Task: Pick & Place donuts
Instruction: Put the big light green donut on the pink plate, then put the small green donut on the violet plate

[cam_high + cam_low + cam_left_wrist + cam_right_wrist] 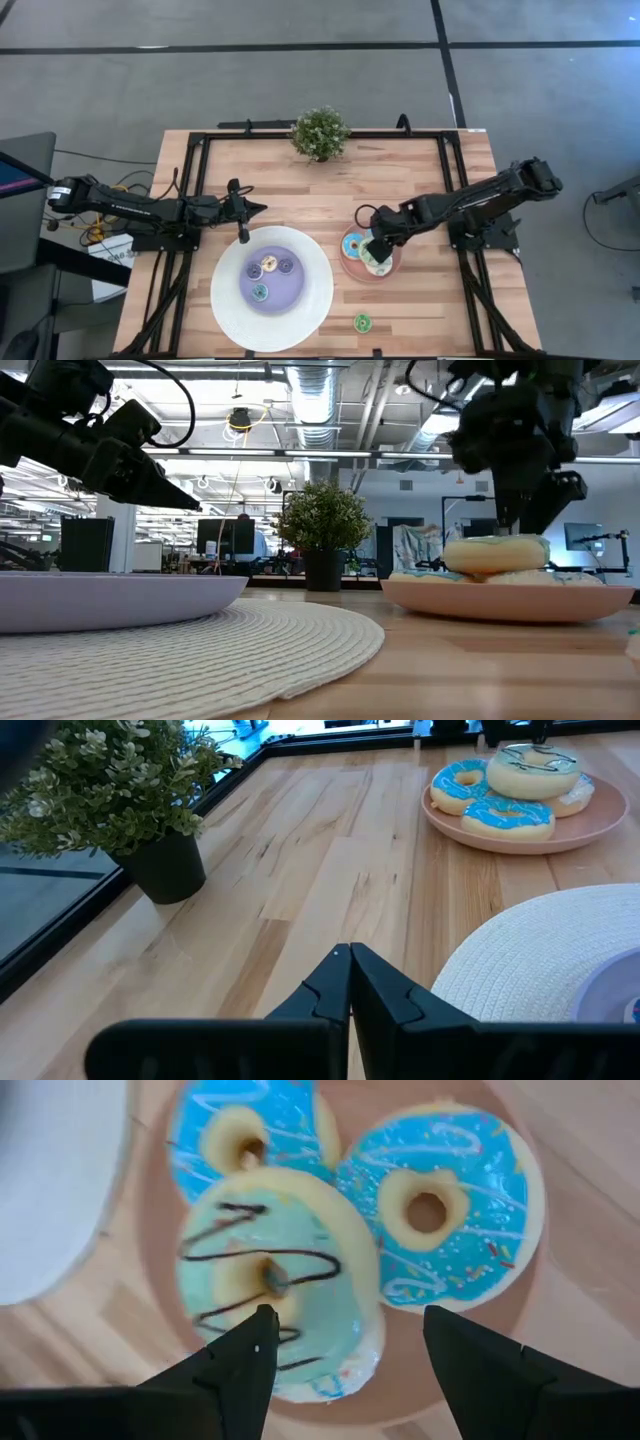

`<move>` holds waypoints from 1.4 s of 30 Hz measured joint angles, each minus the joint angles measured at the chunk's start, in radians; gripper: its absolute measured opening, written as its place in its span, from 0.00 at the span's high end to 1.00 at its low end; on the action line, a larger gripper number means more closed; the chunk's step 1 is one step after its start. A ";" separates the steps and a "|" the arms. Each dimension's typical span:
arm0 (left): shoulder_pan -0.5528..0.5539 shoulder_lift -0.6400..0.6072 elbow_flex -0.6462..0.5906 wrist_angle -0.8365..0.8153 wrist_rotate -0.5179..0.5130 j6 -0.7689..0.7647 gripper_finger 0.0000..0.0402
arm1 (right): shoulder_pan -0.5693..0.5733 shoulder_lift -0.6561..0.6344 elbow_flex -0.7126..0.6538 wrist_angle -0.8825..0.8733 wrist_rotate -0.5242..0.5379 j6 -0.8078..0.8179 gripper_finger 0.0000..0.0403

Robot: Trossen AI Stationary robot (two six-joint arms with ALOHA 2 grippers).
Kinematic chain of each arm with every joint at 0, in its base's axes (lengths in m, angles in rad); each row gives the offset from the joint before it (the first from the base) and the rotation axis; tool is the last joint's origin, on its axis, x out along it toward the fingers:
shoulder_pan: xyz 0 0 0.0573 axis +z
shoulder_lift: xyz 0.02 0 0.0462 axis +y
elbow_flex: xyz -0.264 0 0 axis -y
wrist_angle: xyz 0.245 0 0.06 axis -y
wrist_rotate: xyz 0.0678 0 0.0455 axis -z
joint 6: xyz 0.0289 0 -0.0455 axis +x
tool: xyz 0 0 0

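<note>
From above, my right gripper hangs over the pink plate at centre right, where the bigger donuts sit bunched; I make out a blue donut at the plate's left and a pale one mostly under my fingers. Four tiny donuts lie in the purple well of the large white plate at lower centre, and one small green donut rests alone on the wooden table near the bottom edge. My left gripper waits at centre left beside the white plate, fingers pressed together. In the low view, the pale mint donut sits stacked atop others on the pink plate at right, my right gripper just above it; the potted plant stands mid-frame. My left wrist view shows my shut tips in the lower centre, with the pink plate and its blue donuts at upper right. My right wrist view shows my fingers spread, pinching nothing, with the mint donut with dark drizzle right below them, lying over two blue ones. I judge the work well along: the green stray, at least, looks left to place.
</note>
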 joint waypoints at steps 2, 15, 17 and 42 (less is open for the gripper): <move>0.000 0.000 0.000 0.000 0.000 0.000 1.00 | 0.000 -0.035 0.000 -0.002 0.001 0.014 0.41; 0.000 0.000 0.000 0.000 0.000 0.005 1.00 | 0.116 -0.183 0.000 -0.017 0.129 0.153 0.40; 0.000 0.000 0.000 0.000 0.000 0.005 1.00 | 0.155 -0.184 0.000 -0.020 0.157 0.181 0.40; -0.067 0.029 0.067 0.051 0.175 -0.103 1.00 | 0.436 -0.232 -0.220 0.026 0.593 0.130 0.41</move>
